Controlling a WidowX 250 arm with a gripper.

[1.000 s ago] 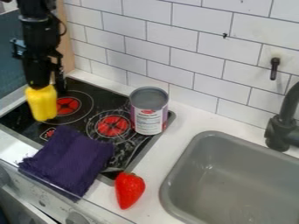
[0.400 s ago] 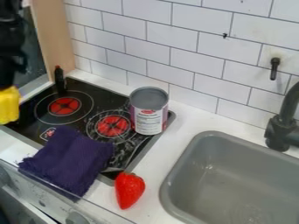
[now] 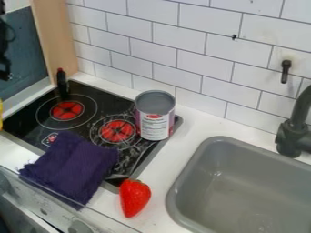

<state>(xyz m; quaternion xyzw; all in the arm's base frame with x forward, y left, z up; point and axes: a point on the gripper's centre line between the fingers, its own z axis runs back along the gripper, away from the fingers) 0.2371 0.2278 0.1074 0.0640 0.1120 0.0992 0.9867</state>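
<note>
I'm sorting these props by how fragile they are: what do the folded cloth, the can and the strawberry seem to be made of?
Cloth: matte woven fabric, likely cotton, judging by its ribbed texture and frayed edge.
Can: probably metal with a printed label, given the bare grey rim.
Strawberry: glossy, perhaps moulded plastic; smooth highlights suggest it, though the look leaves this open.

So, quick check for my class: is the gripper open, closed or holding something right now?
Gripper: cannot be told; black parts of the arm are at the left edge, a sliver of something yellow below.
</note>
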